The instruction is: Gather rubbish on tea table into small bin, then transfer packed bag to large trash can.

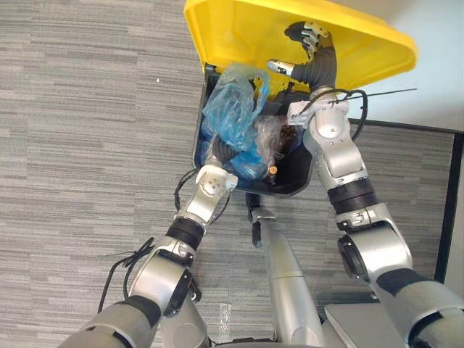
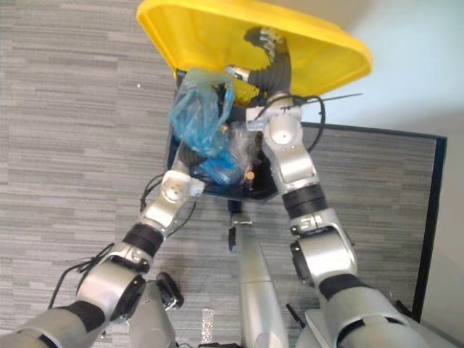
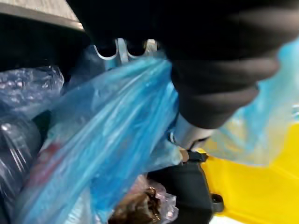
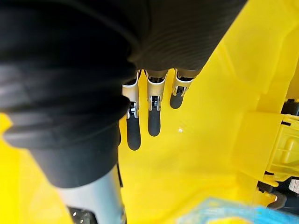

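The large dark trash can (image 1: 299, 181) stands in front of me with its yellow lid (image 1: 239, 32) raised. My right hand (image 1: 313, 38) is open, its straight fingers (image 4: 154, 122) pressed flat against the lid's underside and holding it up. The packed blue bag (image 1: 233, 107) rises out of the can's mouth at its left side. My left arm reaches into the can from below the bag. My left hand (image 3: 187, 134) is shut on the blue bag (image 3: 107, 135), with the plastic pulled taut across its fingers and thumb.
Clear plastic bags of rubbish (image 1: 279, 138) lie in the can beside the blue bag. Grey striped carpet (image 1: 87, 109) surrounds the can. A pale wall (image 1: 435, 80) with a dark baseboard runs close behind the can at the right.
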